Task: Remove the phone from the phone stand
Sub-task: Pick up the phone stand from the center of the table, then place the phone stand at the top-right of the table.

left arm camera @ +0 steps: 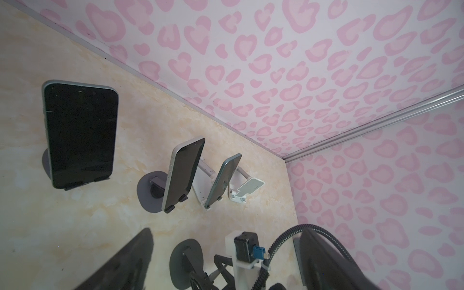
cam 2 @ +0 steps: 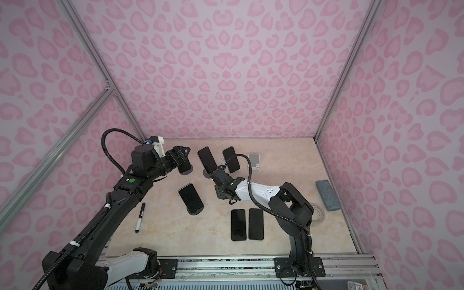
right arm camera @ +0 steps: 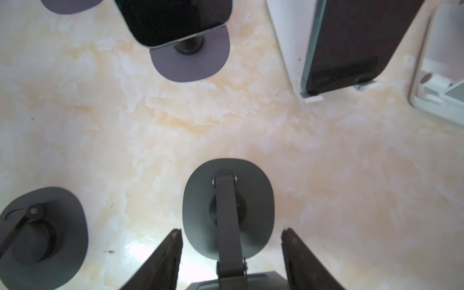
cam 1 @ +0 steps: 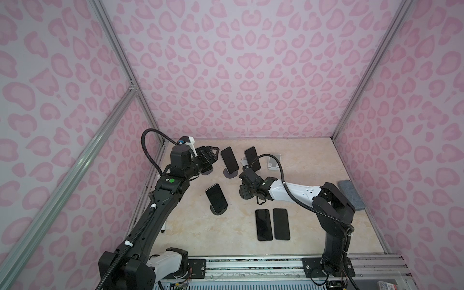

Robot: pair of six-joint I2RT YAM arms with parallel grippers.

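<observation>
Leaning back on a dark stand with a round foot, a black-screened phone stood near the middle of the pale marbled table, a little toward the left arm's side. Behind it, toward the back wall, a second phone rested on a second dark stand. Just beside that, a third phone leaned on a white stand. An empty white stand sat next to that one. The right gripper hung over an empty dark stand, between the nearer phone and the back pair. Its fingers were apart on either side of the stand's top plate, and whether they pressed on it could not be told. The left gripper was held at the back left, beside the second phone, its fingers spread wide with nothing seen between them. A half-hidden stand sat beneath it. Two flat phones lay side by side, screens up, nearer the front than the right gripper. A pen lay by the left arm, and a grey pad lay along the right wall.
</observation>
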